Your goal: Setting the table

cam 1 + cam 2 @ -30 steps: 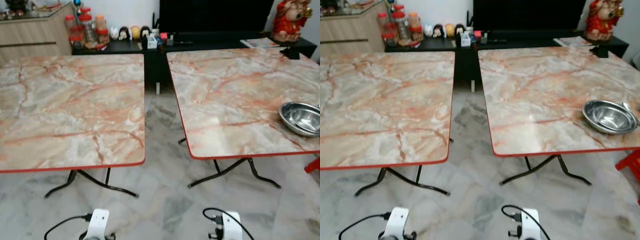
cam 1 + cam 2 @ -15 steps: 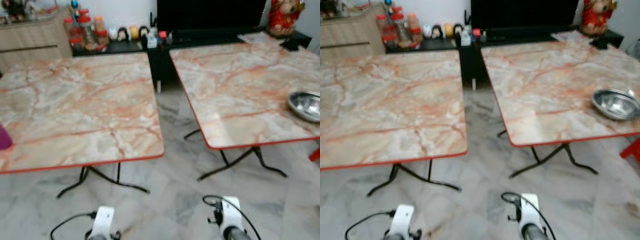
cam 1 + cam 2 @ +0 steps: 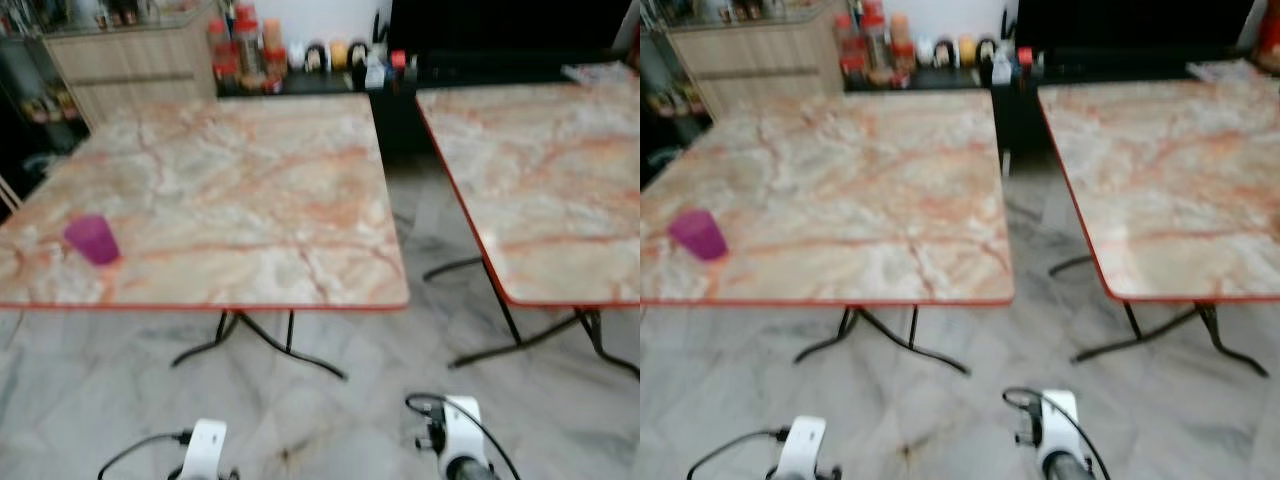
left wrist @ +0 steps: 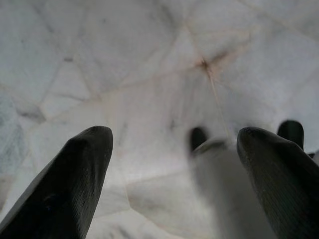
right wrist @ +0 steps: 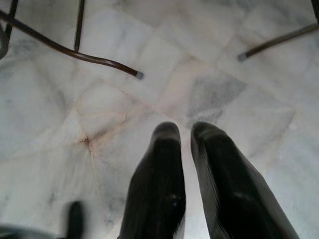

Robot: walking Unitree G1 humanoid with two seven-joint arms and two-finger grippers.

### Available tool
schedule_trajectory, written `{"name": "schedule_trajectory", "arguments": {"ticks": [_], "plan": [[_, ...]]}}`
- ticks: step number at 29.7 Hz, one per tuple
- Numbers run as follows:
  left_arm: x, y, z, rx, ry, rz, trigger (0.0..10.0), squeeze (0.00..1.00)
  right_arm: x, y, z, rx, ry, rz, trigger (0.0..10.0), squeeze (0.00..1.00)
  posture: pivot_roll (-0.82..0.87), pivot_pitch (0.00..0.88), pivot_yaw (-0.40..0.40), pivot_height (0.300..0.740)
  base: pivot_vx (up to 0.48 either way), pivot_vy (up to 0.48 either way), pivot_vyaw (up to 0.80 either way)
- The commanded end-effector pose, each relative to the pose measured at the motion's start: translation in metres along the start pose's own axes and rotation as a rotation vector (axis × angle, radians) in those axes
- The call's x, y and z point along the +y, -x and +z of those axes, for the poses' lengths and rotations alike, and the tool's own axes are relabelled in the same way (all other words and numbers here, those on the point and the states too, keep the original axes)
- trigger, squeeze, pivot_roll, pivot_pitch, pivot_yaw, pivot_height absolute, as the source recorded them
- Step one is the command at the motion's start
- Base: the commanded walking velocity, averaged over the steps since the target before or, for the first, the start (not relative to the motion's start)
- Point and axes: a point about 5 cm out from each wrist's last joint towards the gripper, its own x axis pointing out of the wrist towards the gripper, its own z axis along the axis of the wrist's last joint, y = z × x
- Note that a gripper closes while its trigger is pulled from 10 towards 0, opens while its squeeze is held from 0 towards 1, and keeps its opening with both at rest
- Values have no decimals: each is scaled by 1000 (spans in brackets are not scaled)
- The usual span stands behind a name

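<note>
Left eye view: two marble-topped counters stand side by side with a gap of floor between them. One purple cup (image 3: 93,239) sits upright near the front left corner of the left counter (image 3: 250,190); the right counter (image 3: 560,170) carries nothing in frame. Both arms hang low at the bottom edge, so the cup lies ahead, above and to the robot's left, likely nearer the left arm.

Right eye view: the same single cup, slightly blurred, with jars and figurines lined on the dark sideboard (image 3: 930,75) behind.

Left wrist view: the left gripper (image 4: 172,174) points down at the marble floor (image 4: 149,59), its two fingers spread wide and empty.

Right wrist view: the right gripper (image 5: 187,179) hangs over the floor by the counter legs, fingers nearly together, holding nothing.
</note>
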Motion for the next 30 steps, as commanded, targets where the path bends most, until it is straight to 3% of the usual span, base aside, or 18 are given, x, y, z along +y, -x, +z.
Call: {"name": "schedule_trajectory", "arguments": {"ticks": [1,30], "plan": [[7,1,-9,29,0,19,10000,0,8,0,-4,19,-9,17,10000,0,-31,0,29,740,0,356,0],[7,1,-6,25,16,25,10000,0,12,-1,-3,20,-34,17,10000,0,-31,0,30,740,0,356,0]]}}
